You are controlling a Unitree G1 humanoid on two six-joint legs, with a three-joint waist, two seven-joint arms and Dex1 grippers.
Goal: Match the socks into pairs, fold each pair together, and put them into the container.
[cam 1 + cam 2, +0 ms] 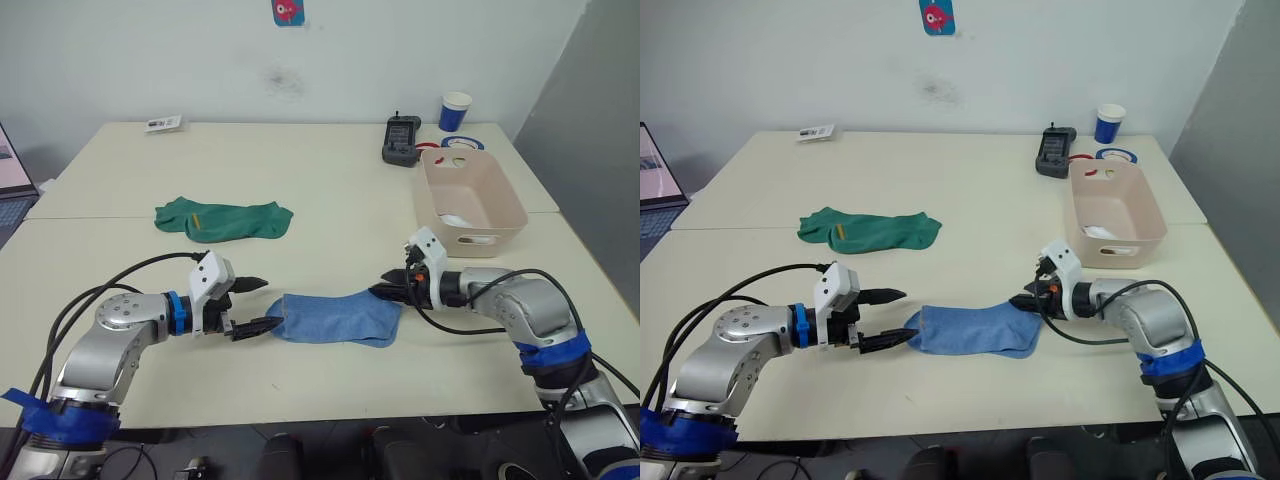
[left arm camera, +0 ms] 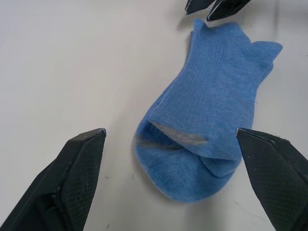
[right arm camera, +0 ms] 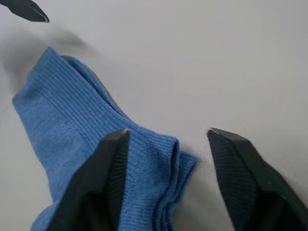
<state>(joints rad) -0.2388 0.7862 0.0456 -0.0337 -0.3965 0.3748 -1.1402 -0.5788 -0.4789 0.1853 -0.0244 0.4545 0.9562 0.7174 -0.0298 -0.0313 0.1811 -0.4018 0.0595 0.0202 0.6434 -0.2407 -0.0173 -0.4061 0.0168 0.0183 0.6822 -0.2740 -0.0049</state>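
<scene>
— Where are the arms?
— Both reach inward over the desk's near edge, forearms low and roughly level, wrists facing each other.
— And the grippers?
— The left gripper has its fingers spread wide. The right gripper is also parted, less widely.

Silver arms, blue bands, white wrist housings, black cables, black-fingered left gripper.

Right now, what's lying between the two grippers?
The blue socks lie flat on the table, spanning between the left gripper and right gripper, as the left eye view shows.
</scene>
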